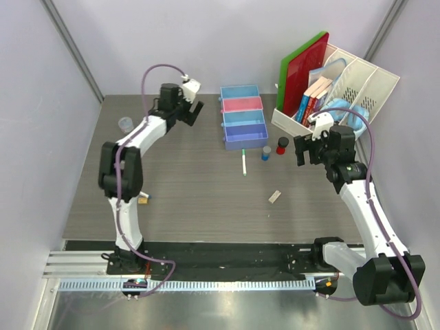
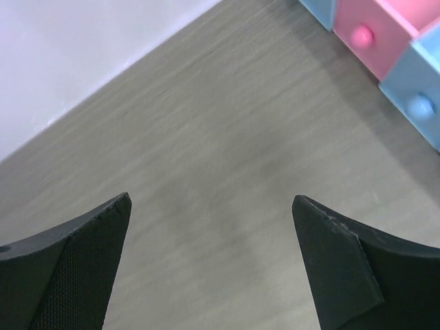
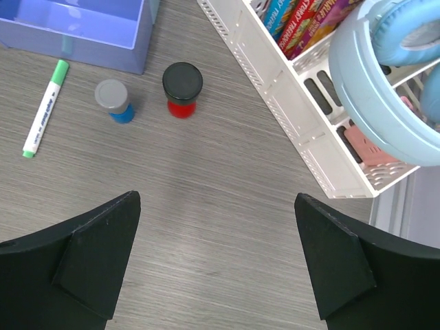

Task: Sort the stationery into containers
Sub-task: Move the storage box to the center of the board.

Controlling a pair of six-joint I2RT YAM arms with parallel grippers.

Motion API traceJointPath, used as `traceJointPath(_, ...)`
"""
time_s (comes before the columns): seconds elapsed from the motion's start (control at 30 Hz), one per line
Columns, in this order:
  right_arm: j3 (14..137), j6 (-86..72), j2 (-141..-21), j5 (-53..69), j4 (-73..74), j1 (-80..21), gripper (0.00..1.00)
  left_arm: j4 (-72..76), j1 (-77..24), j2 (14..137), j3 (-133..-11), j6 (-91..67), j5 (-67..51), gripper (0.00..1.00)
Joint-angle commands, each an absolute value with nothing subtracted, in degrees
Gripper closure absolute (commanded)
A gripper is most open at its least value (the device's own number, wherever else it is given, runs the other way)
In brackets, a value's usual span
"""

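Four containers stand in a row at the back: blue (image 1: 239,91), pink (image 1: 241,104), light blue (image 1: 243,117) and lavender (image 1: 245,135). In front of them lie a white pen with a green tip (image 1: 244,163), a small blue cylinder (image 1: 266,152) and a red-black cylinder (image 1: 282,145). A whitish eraser (image 1: 275,197) lies nearer the middle. My left gripper (image 1: 193,113) hangs open left of the trays, over bare table (image 2: 211,206). Right of the cylinders my right gripper (image 1: 307,157) is open and holds nothing (image 3: 218,203); its view shows the pen (image 3: 45,108) and both cylinders (image 3: 115,100) (image 3: 182,89).
A white slotted file rack (image 1: 357,79) with books, red and green boards and light-blue headphones (image 3: 385,89) stands at the back right, close to my right gripper. A small clear cup (image 1: 125,124) sits at the far left; a tiny yellow piece (image 1: 143,199) lies by the left arm.
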State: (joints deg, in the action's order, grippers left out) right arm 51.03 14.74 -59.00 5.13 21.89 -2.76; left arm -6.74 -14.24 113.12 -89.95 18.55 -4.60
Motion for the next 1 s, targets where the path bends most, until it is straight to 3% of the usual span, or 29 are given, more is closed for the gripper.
traceJointPath(0.0,50.9,16.1,-56.3,1.6,20.9,-2.6,0.01,-4.4,-18.3,122.8,-105.0,23.1,5.2,0.0)
traceJointPath(0.2,46.9,18.1,-53.7,0.3,20.5,-2.7,0.0,-5.5,-20.7,135.3,-121.5,22.0,8.4,0.0)
traceJointPath(0.63,45.4,18.5,-54.9,0.3,18.5,-2.5,0.0,12.4,-24.1,141.9,-122.6,25.3,7.3,0.0)
traceJointPath(0.97,45.6,17.9,-54.5,-1.6,18.5,-2.0,0.0,10.0,-25.2,147.7,-128.9,24.7,2.9,0.0)
